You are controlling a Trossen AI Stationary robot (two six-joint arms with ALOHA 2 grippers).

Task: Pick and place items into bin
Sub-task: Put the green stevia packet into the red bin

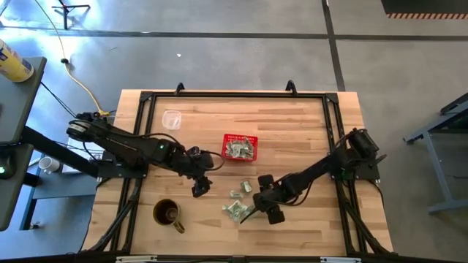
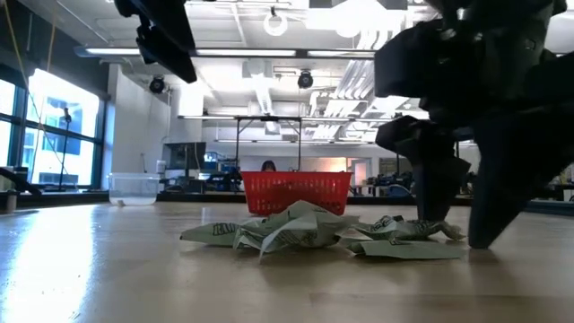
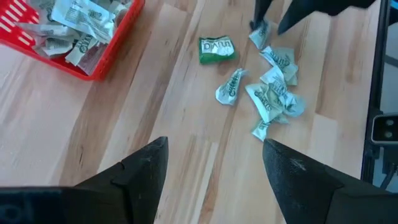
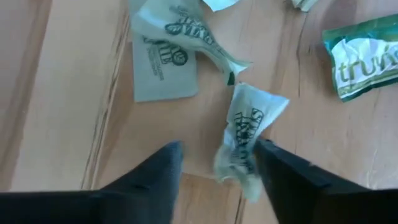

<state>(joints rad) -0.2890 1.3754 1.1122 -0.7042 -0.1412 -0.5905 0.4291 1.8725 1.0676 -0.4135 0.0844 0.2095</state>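
Lit brightly and evenly from overhead ceiling lamps [image 2: 357,16], with window glare [image 2: 56,117] at one side and blurred, silhouetted near foreground.

Brown mug [image 1: 167,214], clear cup [image 1: 172,118] (well apart).

The whole table [image 1: 307,131] is seen straight down from overhead. A level, table-height view is taken across the packets [image 2: 309,235] toward the red basket [image 2: 296,192]. The same packets [image 3: 273,93] are viewed closer from the left wrist, and closest from the right wrist.
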